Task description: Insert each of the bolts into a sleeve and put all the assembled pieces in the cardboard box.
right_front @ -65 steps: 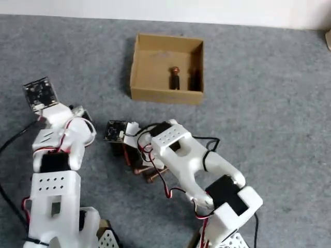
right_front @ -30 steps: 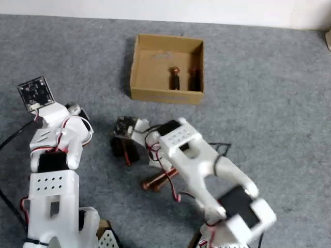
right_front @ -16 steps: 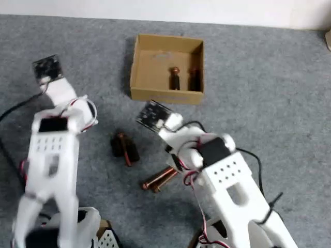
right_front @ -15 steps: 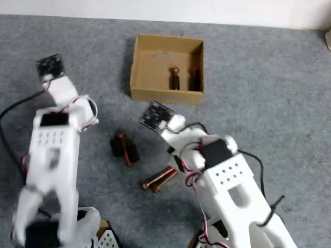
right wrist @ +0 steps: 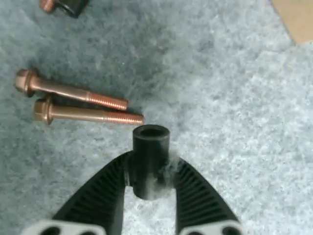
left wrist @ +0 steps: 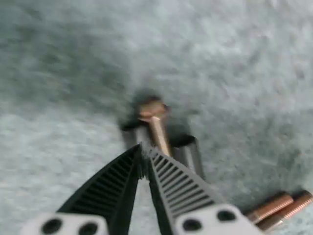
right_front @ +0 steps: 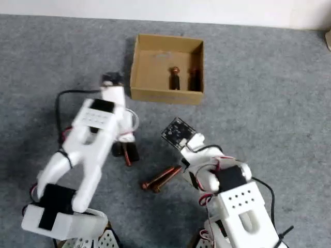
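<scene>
White-bodied, leaning from lower left to frame centre, pressing the left gripper [left wrist: 145,154] together on nothing beside one copper bolt [left wrist: 155,125] between two black cylindrical sleeves [left wrist: 189,152]. At lower right, pinching a third black sleeve [right wrist: 150,142] in the right gripper [right wrist: 150,167]. Showing two loose copper bolts [right_front: 161,178] at centre, two assembled pieces [right_front: 175,77] in the upper brown cardboard box [right_front: 165,95].

Soft, even light — faint shadows beside the cardboard box [right_front: 167,67].
</scene>
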Available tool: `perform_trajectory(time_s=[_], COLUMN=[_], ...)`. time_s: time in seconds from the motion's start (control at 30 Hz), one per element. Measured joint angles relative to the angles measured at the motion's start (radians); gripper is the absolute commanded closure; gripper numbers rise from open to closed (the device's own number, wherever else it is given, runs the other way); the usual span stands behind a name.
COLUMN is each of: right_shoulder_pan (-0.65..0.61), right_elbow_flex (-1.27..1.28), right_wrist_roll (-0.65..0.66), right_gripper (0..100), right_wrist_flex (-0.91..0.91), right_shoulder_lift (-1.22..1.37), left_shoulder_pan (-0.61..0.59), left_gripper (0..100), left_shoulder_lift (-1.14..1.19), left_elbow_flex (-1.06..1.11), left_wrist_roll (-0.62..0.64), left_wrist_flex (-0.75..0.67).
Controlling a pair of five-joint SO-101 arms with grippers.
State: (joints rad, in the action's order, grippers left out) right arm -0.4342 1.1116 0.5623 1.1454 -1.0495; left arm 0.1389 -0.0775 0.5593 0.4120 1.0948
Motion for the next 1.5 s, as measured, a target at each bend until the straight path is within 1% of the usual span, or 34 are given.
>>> perform_trajectory(time_s=[0.13, 0.23, 0.3, 0.6, 0.77, 0.87, 1.03, 1.23, 1.4, 1.5], right_shoulder_pan=[0.000, 0.000, 0.000, 0.000, 0.000, 0.000, 0.000, 0.000, 0.000, 0.000], right_elbow_flex=[0.017, 0.017, 0.018, 0.052, 0.078, 0.078, 0.080, 0.080, 0.080, 0.080], right_wrist_roll=[0.000, 0.000, 0.000, 0.000, 0.000, 0.000, 0.000, 0.000, 0.000, 0.000], right_gripper=[99.3, 99.3, 99.3, 99.3, 99.3, 99.3, 99.3, 99.3, 99.3, 99.3], right_wrist_flex=[-0.003, -0.003, -0.017, -0.055, -0.077, -0.077, -0.077, -0.077, -0.077, -0.077], right_shoulder_lift=[-0.032, -0.037, -0.037, -0.040, -0.040, -0.040, -0.040, -0.040, -0.040, -0.040], left_shoulder_pan=[0.049, 0.061, 0.061, 0.023, 0.025, 0.021, -0.002, 0.000, 0.002, 0.002], left_gripper=[99, 99, 99, 99, 99, 99, 99, 99, 99, 99], left_shoulder_lift=[0.064, 0.126, 0.149, 0.152, 0.049, -0.020, -0.040, -0.040, -0.044, -0.044], left_elbow_flex=[0.081, 0.087, 0.087, 0.077, 0.077, 0.078, 0.098, 0.127, 0.193, 0.198], left_wrist_roll=[0.133, 0.166, 0.173, 0.181, 0.176, 0.176, 0.176, 0.176, 0.176, 0.176], left_wrist_flex=[-0.155, -0.242, -0.258, -0.259, -0.152, -0.117, -0.117, -0.117, -0.157, -0.167])
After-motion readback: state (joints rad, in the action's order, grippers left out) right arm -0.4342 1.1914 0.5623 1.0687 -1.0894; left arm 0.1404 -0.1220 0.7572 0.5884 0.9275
